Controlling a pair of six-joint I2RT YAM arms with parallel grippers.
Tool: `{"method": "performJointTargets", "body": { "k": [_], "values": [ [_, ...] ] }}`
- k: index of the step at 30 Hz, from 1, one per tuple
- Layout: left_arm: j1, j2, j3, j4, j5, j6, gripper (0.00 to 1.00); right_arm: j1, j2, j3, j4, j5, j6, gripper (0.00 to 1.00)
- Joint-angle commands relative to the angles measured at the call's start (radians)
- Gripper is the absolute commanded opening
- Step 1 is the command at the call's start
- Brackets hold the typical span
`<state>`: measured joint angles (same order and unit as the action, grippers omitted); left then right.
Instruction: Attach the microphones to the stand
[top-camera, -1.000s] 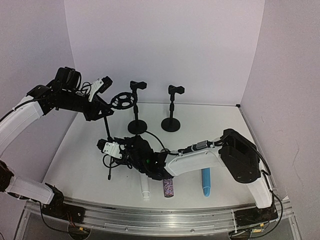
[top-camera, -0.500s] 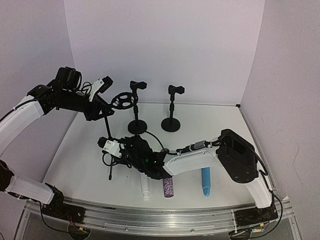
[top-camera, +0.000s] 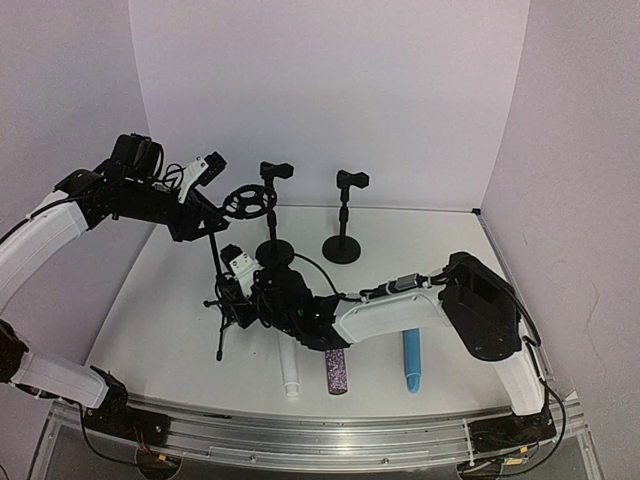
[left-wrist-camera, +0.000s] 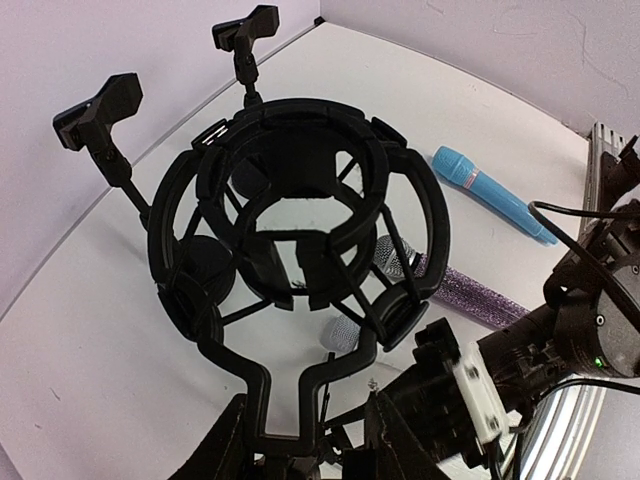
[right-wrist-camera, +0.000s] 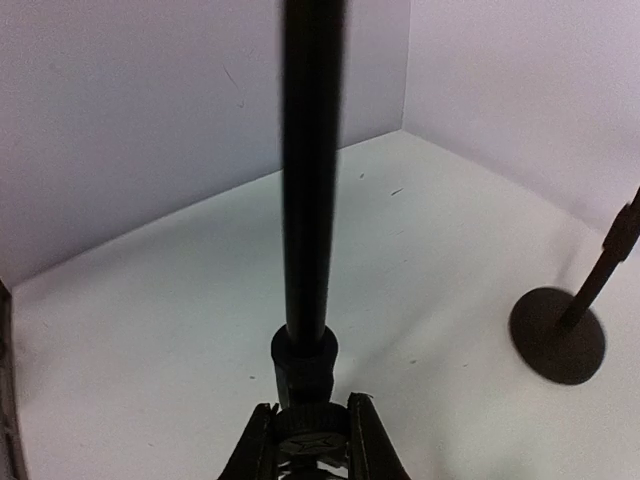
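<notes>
1. Shows a black tripod microphone stand (right-wrist-camera: 308, 200) held near upright over the left half of a white counter (top-camera: 150, 320), between two white-and-black robot arms.
2. At the top: left gripper (left-wrist-camera: 312, 445) clamped on the stand's neck just under a black ring-shaped shock mount (left-wrist-camera: 300, 112), one finger on each side of the stem.
3. Lower down: right gripper (right-wrist-camera: 308, 428) clenched on a collar low on the pole, its arm reaching across from the right side of the counter.
4. Lying flat along the counter's near edge, side by side and apart:
   - an all-white stick microphone (top-camera: 290, 378) on the left
   - a purple-glitter microphone with a silver mesh head (top-camera: 337, 376) in the middle
   - a light blue stick microphone (top-camera: 411, 365) on the right
5. From overhead, upper ends of the white and purple microphones hidden behind the right arm; from the left wrist, the purple one's mesh head visible behind the ring.
6. Toward the back wall: a left desk stand (top-camera: 275, 252) and a right desk stand (top-camera: 342, 248), both short, black and round-based, upright and near each other, each topped with a black clip.
7. All three microphones on the counter, well apart from the two desk stands, none in a clip or in the shock mount.
</notes>
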<state>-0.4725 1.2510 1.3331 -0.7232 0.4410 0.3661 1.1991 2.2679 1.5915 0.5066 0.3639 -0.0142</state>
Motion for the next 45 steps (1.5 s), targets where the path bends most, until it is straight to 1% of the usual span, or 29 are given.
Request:
{"method": "performJointTargets", "body": {
  "k": [1, 3, 5, 7, 8, 10, 13, 16, 17, 19, 23, 26, 29, 33, 34, 36, 37, 40, 45],
  "values": [
    [-0.005, -0.005, 0.046, 0.049, 0.034, -0.013, 0.0, -0.042, -0.045, -0.027, -0.025, -0.121, 0.679, 0.0],
    [-0.004, -0.005, 0.046, 0.049, 0.032, -0.013, 0.0, -0.049, -0.04, -0.022, -0.02, -0.146, 0.792, 0.0],
    [-0.005, -0.005, 0.045, 0.048, 0.033, -0.013, 0.0, -0.055, -0.033, -0.008, -0.014, -0.172, 0.861, 0.0],
    [-0.005, -0.006, 0.046, 0.047, 0.032, -0.012, 0.0, -0.06, -0.03, 0.011, -0.008, -0.208, 0.897, 0.0],
    [-0.005, -0.007, 0.046, 0.046, 0.031, -0.013, 0.0, -0.06, -0.035, 0.02, -0.01, -0.223, 0.876, 0.03],
    [-0.005, -0.008, 0.046, 0.044, 0.027, -0.013, 0.0, -0.06, -0.056, 0.03, -0.021, -0.246, 0.823, 0.13],
    [-0.004, -0.008, 0.048, 0.039, 0.023, -0.012, 0.0, -0.06, -0.132, 0.003, -0.068, -0.241, 0.73, 0.36],
    [-0.005, -0.007, 0.048, 0.034, 0.021, -0.007, 0.0, -0.058, -0.223, -0.018, -0.231, -0.208, 0.674, 0.51],
    [-0.005, -0.006, 0.048, 0.033, 0.021, -0.006, 0.0, -0.056, -0.245, -0.019, -0.303, -0.195, 0.652, 0.59],
    [-0.005, -0.004, 0.048, 0.031, 0.018, -0.004, 0.0, -0.052, -0.294, -0.011, -0.451, -0.168, 0.62, 0.68],
    [-0.004, 0.003, 0.059, 0.022, 0.014, 0.003, 0.0, -0.051, -0.379, -0.018, -0.758, -0.104, 0.595, 0.71],
    [-0.004, 0.014, 0.076, 0.006, 0.009, 0.01, 0.0, -0.051, -0.438, -0.055, -0.934, -0.04, 0.611, 0.71],
    [-0.003, 0.021, 0.086, -0.009, 0.008, 0.017, 0.0, -0.063, -0.476, -0.075, -1.091, 0.015, 0.622, 0.72],
    [-0.003, 0.026, 0.09, -0.021, 0.008, 0.022, 0.0, -0.116, -0.475, -0.06, -1.23, -0.012, 0.675, 0.73],
    [-0.003, 0.026, 0.092, -0.025, 0.009, 0.022, 0.0, -0.14, -0.465, -0.053, -1.259, -0.038, 0.687, 0.75],
    [-0.003, 0.027, 0.097, -0.036, 0.009, 0.025, 0.0, -0.181, -0.422, -0.017, -1.326, -0.113, 0.721, 0.84],
    [-0.003, 0.027, 0.1, -0.041, 0.007, 0.027, 0.0, -0.201, -0.396, 0.012, -1.374, -0.146, 0.732, 0.86],
    [-0.003, 0.023, 0.11, -0.058, 0.002, 0.034, 0.0, -0.218, -0.281, 0.151, -1.498, -0.198, 0.724, 0.86],
    [-0.002, 0.016, 0.118, -0.081, 0.001, 0.04, 0.0, -0.223, -0.138, 0.275, -1.575, -0.275, 0.715, 0.82]
  ]
}}
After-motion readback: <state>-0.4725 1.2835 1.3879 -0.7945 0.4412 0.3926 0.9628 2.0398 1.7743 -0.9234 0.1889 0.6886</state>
